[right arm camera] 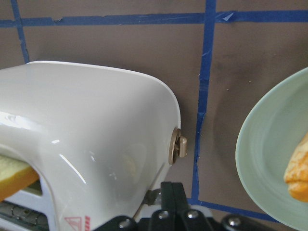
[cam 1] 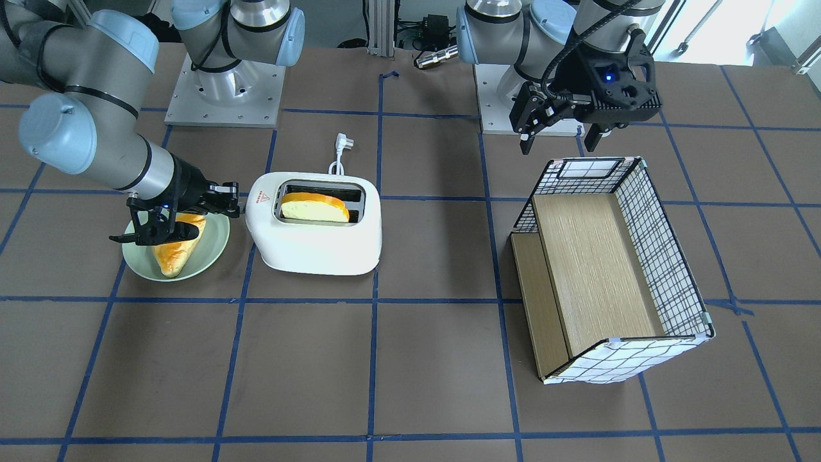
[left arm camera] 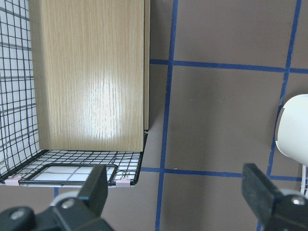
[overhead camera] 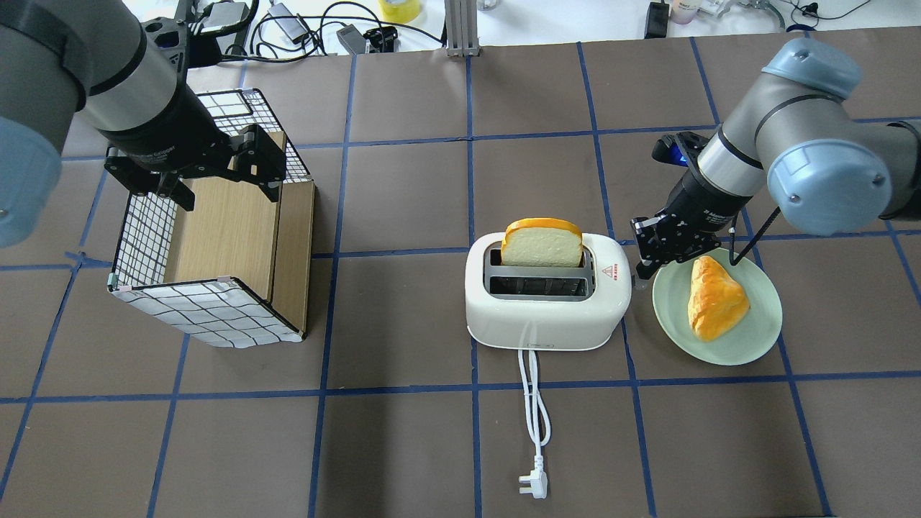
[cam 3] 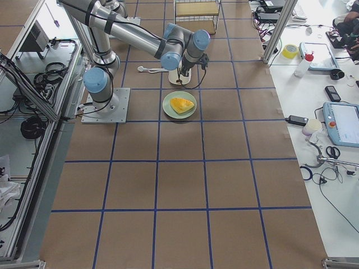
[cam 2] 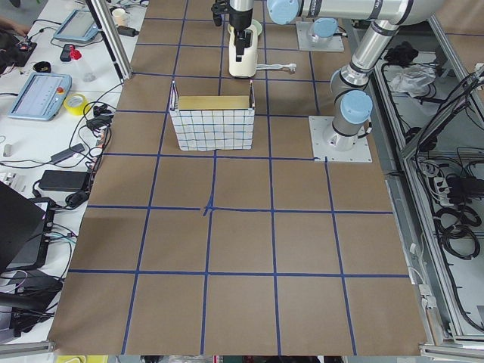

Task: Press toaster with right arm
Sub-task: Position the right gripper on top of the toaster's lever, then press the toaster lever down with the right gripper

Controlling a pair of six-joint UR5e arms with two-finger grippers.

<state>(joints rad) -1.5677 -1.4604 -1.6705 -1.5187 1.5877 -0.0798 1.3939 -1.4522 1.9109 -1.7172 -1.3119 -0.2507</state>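
The white two-slot toaster stands mid-table with a slice of toast sticking up out of one slot. Its red triangle is on the end that faces the right arm. My right gripper hangs between that end and a green plate. In the right wrist view its shut, empty fingers are just off the toaster's end, near the beige lever knob. My left gripper is open and empty above a basket.
The green plate holds a wedge of bread right next to the right gripper. The wire-and-wood basket lies on its side on the robot's left. The toaster's white cord and plug trail toward the robot.
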